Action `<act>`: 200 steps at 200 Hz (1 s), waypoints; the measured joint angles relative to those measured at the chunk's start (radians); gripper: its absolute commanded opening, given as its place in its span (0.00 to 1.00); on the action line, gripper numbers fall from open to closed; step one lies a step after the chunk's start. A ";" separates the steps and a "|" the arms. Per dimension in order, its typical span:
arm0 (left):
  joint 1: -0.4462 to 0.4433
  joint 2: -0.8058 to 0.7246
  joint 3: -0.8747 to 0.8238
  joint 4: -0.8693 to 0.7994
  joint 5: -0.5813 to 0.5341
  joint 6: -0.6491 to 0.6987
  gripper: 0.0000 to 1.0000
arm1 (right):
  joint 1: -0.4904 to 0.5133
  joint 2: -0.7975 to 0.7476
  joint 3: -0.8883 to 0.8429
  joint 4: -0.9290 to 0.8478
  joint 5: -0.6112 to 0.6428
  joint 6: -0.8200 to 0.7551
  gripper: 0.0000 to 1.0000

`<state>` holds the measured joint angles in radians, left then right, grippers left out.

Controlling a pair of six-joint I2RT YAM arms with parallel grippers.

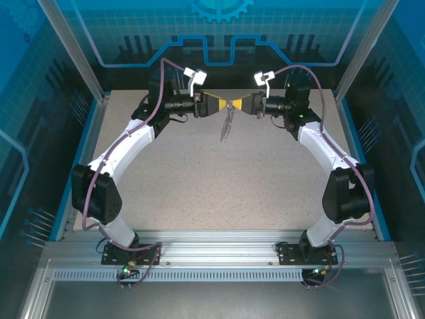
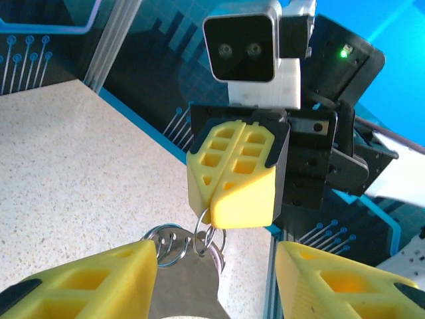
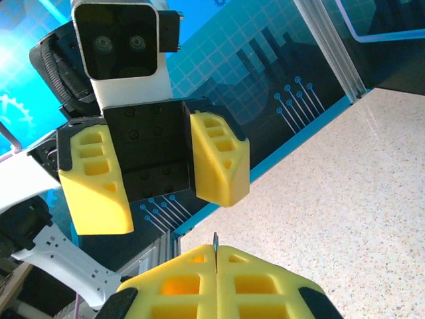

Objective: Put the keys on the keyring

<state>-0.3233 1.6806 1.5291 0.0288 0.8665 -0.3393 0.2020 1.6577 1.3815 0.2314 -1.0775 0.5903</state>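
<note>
The keyring (image 2: 207,236) hangs off the surface (image 1: 219,186), at 12 o'clock. Nearest, the left gripper's (image 2: 216,262) fingers stand apart either side of it. Beyond, the right gripper's (image 2: 219,207) fingers press together on its wire. A flat silver piece (image 2: 182,289), possibly a key, dangles there, and the threading looks unfinished.

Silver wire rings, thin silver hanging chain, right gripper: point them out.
silver wire rings (image 2: 171,244): left wrist view, left ring's wire coils
thin silver hanging chain (image 1: 226,126): top view, mid-strand
right gripper (image 2: 219,197): left wrist view, shut fingertips' seam
</note>
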 measured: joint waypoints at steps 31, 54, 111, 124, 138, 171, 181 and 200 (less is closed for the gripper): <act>0.000 0.008 0.002 -0.019 0.026 0.006 0.47 | 0.000 0.005 0.000 -0.011 -0.008 -0.009 0.00; 0.000 0.019 0.010 -0.024 0.040 0.006 0.46 | 0.000 0.005 0.000 -0.014 -0.009 -0.013 0.00; 0.000 0.039 0.019 -0.024 0.056 0.005 0.44 | 0.001 0.005 0.001 -0.014 -0.009 -0.016 0.00; -0.001 0.043 0.021 -0.024 0.057 0.005 0.42 | 0.002 0.005 0.001 -0.014 -0.012 -0.016 0.00; -0.002 0.047 0.025 -0.024 0.061 0.005 0.41 | 0.005 0.005 0.001 -0.014 -0.014 -0.016 0.00; -0.009 0.056 0.034 -0.024 0.067 0.005 0.39 | 0.008 0.005 0.001 -0.014 -0.016 -0.018 0.00; -0.011 0.057 0.035 -0.024 0.068 0.005 0.39 | 0.008 0.005 0.001 -0.015 -0.016 -0.020 0.00; -0.014 0.058 0.035 -0.024 0.071 0.005 0.36 | 0.008 0.005 0.001 -0.015 -0.016 -0.023 0.00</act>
<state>-0.3378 1.7386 1.5646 0.0051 0.9375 -0.3344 0.2104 1.6630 1.3823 0.2165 -1.0935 0.5678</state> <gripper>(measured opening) 0.376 0.064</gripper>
